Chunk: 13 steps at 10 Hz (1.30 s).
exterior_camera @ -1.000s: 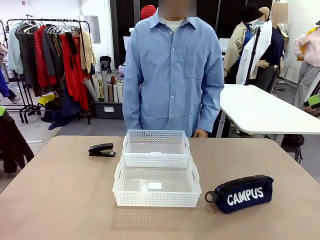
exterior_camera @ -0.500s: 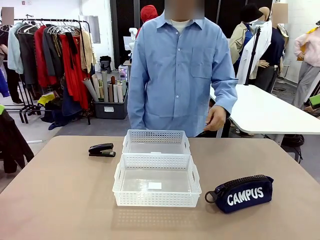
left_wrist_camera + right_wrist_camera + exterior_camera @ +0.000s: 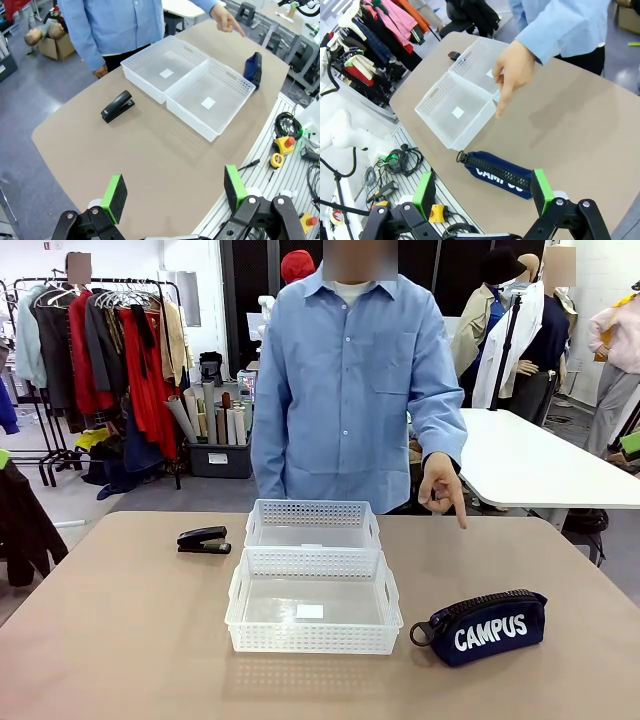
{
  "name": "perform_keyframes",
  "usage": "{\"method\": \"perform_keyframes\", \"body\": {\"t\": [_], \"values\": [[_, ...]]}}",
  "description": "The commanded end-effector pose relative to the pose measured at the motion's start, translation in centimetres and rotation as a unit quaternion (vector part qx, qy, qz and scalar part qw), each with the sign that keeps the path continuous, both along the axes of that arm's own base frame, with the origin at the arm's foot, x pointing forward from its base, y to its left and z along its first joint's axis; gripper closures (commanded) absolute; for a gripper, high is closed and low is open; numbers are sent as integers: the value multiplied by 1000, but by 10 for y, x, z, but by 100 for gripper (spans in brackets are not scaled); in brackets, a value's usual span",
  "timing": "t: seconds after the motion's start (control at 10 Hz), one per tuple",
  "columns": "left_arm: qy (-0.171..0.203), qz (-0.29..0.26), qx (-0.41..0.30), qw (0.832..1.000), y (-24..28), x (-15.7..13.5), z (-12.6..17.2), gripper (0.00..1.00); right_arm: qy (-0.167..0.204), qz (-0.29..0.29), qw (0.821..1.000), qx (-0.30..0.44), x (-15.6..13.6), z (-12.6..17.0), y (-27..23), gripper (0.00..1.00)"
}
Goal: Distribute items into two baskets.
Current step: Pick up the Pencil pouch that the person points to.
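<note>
Two white perforated baskets stand end to end mid-table: the near basket [image 3: 314, 603] and the far basket [image 3: 312, 525], both empty. A small black stapler [image 3: 204, 540] lies left of the far basket. The navy "CAMPUS" pouch [image 3: 482, 626] lies right of the near basket. The person's hand [image 3: 440, 486] points a finger down over the table's far right. My left gripper [image 3: 175, 192] hangs open high above the near table edge, the stapler [image 3: 118, 105] and baskets [image 3: 190, 82] beyond it. My right gripper [image 3: 482, 192] is open above the pouch [image 3: 496, 172].
A person in a blue shirt [image 3: 348, 390] stands at the far side. A second white table [image 3: 530, 465] stands behind on the right, and a clothes rack [image 3: 110, 350] on the left. Cables and tools [image 3: 287, 145] lie on the slotted bench by the table's near edge.
The person's hand has risen from the table's far edge and now points downward over the table's right side. The items, baskets and grippers have not moved.
</note>
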State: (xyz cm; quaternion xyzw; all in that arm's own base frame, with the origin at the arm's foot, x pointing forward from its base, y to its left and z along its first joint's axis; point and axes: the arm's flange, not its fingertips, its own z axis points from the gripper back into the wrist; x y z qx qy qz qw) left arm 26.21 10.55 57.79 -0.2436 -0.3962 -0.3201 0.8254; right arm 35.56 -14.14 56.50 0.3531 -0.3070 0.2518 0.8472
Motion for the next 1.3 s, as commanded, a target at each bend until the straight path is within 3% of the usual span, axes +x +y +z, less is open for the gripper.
{"method": "perform_keyframes", "body": {"t": [0.0,1.2], "values": [[-2,-5,-2,1000,-1,0,0,0,-5,1,1000,3,1,2,1,0],[-2,-5,-2,1000,-1,0,0,0,-5,1,1000,3,1,2,1,0]]}}
